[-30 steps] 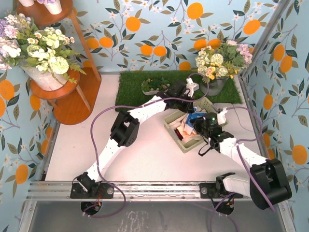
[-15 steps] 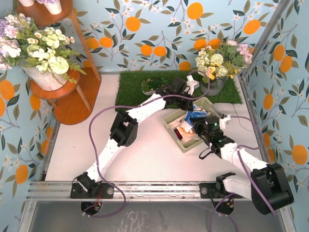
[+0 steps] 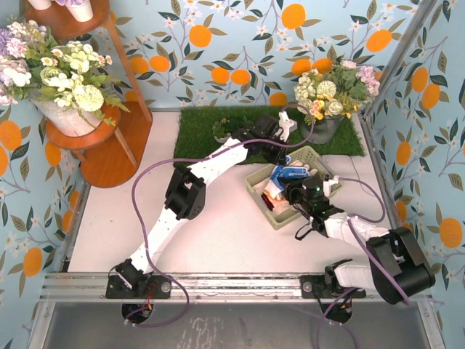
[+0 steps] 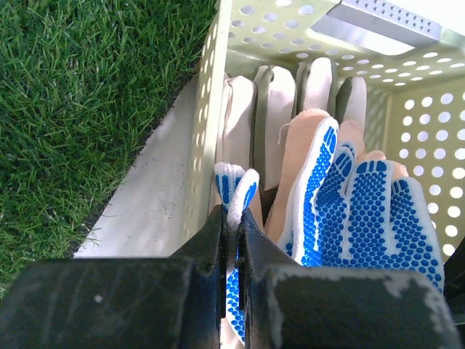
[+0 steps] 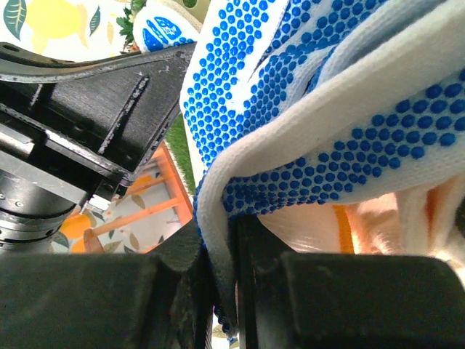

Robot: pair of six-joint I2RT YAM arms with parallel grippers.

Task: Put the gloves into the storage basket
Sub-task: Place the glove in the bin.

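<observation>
The blue-and-white glove [image 4: 363,211] is found inside the storage basket [image 4: 290,29], draped dotted side up over the other gloves, but it has not yet been let go. A fold of it is clamped between the closed jaws of the left tool [image 4: 231,233], close against the basket's wall on the grass side. Its white edge is pinched in the closed jaws of the right tool [image 5: 221,291], above the basket's near part. An orange strip, probably the cuff, is glimpsed just behind that pinched edge. Under the dotted glove a peach-tan glove [image 4: 299,160] is partly shown, and the cream and grey fingers of the work glove [image 4: 275,109] are laid flat on the basket floor, pointing toward its far wall. Whether a second peach-tan glove lies beneath the pile cannot be told. From above, no glove is made out outside the basket, so the task is judged almost complete. What appears to be left is for the dotted glove to be released by both tools, so that it settles within the walls, and for the arms to be drawn clear. Beyond the basket's far-left wall, the grass mat [image 4: 87,94] is set just beside it, with a narrow strip of desk [image 4: 145,196] between them.
</observation>
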